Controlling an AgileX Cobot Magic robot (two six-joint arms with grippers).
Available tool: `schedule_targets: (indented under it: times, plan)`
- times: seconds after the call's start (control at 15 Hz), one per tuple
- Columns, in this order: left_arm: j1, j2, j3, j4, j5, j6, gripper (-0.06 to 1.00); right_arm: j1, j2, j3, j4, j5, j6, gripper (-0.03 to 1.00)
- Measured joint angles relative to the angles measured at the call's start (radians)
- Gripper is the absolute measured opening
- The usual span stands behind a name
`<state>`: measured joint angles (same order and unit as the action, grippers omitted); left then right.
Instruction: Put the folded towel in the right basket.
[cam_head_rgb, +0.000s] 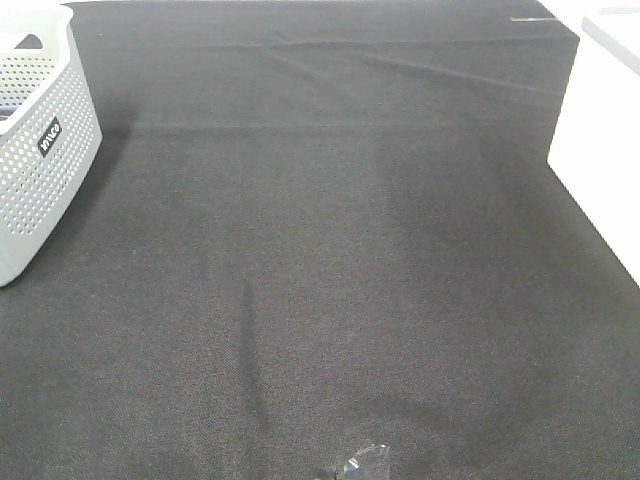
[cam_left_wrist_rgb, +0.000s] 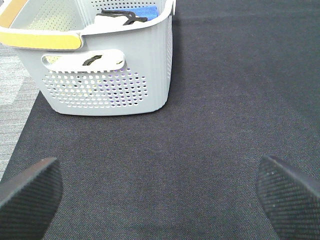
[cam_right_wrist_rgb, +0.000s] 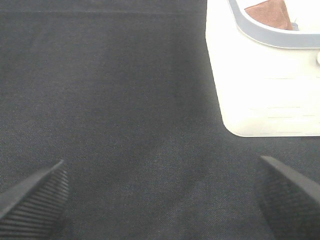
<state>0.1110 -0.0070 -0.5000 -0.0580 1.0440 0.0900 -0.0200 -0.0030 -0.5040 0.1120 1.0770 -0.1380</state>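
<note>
Both claws are spread wide and hold nothing: the left gripper (cam_left_wrist_rgb: 160, 192) and the right gripper (cam_right_wrist_rgb: 160, 192) hover over bare black cloth (cam_head_rgb: 320, 280). Ahead of the right claw stands the right basket (cam_right_wrist_rgb: 265, 95), a reddish-brown towel (cam_right_wrist_rgb: 269, 15) inside its rim. The grey perforated basket (cam_left_wrist_rgb: 107, 75) sits ahead of the left claw, open cloth between.

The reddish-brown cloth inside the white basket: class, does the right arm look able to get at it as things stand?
Probably yes. The right gripper is open, bare black mat lies before the white basket, and the reddish-brown cloth shows uncovered at the open top.
</note>
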Motion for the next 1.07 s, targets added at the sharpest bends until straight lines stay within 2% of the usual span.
schedule_targets:
  times: [1.07]
  plan:
    - [0.0,0.0,0.0,0.0,0.0,0.0,0.98,0.0,0.0,0.0,-0.003,0.0,0.0,0.97]
